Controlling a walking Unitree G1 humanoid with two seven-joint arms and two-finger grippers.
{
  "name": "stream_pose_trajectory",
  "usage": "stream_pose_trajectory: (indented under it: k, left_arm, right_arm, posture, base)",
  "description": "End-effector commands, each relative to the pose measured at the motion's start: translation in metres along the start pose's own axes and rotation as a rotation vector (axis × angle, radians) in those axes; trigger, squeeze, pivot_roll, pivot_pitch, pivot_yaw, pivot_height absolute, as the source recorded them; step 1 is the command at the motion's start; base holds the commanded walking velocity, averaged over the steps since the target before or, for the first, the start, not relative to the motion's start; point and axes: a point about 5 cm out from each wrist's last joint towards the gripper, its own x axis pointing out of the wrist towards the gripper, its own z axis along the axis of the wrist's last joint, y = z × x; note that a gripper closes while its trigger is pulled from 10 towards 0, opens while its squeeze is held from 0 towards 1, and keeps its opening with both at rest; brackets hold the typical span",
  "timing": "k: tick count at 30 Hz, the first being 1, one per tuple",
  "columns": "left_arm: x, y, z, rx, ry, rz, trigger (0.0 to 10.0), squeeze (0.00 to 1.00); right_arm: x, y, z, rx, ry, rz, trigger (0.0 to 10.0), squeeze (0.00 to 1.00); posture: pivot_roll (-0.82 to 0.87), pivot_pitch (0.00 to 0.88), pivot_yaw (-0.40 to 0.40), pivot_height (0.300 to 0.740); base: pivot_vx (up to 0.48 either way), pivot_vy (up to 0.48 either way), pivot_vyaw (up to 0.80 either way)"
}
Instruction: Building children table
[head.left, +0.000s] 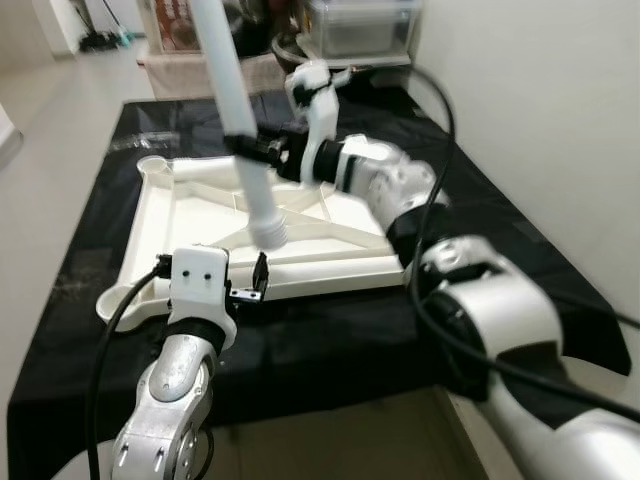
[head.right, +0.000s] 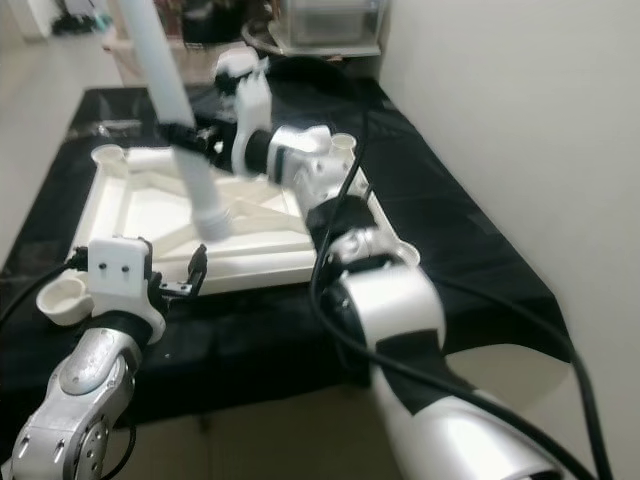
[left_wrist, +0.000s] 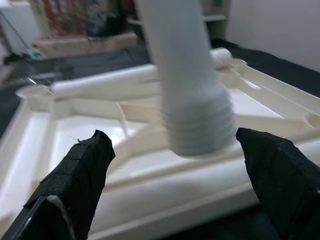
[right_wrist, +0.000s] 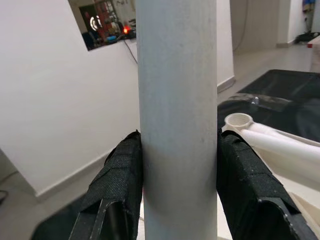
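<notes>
Nearest the camera, the left pincer (head.left: 248, 283) sits at the front edge of the upside-down white tabletop (head.left: 190, 215), fingers (left_wrist: 75, 175) spread wide apart with nothing between them, pointing at the threaded end of the leg. That tabletop lies underside up on the surface (head.left: 330, 340), which is covered in black cloth, and you can see its ribs and the round corner sockets.

A bit further back, the white table leg (head.left: 240, 120) is held tilted with its threaded bottom end hanging in the air above the tabletop. The right pincer (head.left: 262, 152) is clamped on that leg partway up, one black pad on each side. Another leg (right_wrist: 272, 140) lies along the tabletop's far edge.

Past the surface there's a clear bin (head.left: 365, 25) and a white wall (head.left: 540, 110) on the right.
</notes>
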Motion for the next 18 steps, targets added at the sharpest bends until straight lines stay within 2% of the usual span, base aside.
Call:
stream_pose_trajectory:
  k: [1,5,13,18]
  left_arm:
    - [0.001,-0.003,-0.010,-0.029,0.057,-0.036,10.0,0.00]
    - [0.003,-0.008,-0.012,-0.052,0.063,-0.065,10.0,0.00]
    - [0.005,-0.007,-0.013,-0.063,0.065,-0.049,10.0,0.00]
    - [0.007,-0.006,-0.008,-0.072,0.049,-0.040,10.0,0.00]
  right_arm:
    - [0.001,0.006,0.010,0.011,-0.051,0.021,0.0,0.00]
    - [0.004,0.014,0.007,0.032,-0.064,0.037,0.0,0.00]
    - [0.002,0.024,0.003,0.070,-0.096,0.038,0.0,0.00]
    - [-0.002,0.024,-0.008,0.064,-0.078,0.019,0.0,0.00]
  posture:
    - [0.01,0.000,-0.028,0.740]
    - [0.00,0.000,-0.022,0.740]
    - [0.00,0.000,-0.020,0.740]
    - [0.00,0.000,-0.021,0.740]
  base:
    - [0.000,0.000,0.00]
    - [0.000,0.000,0.00]
    - [0.000,0.000,0.00]
    - [0.000,0.000,0.00]
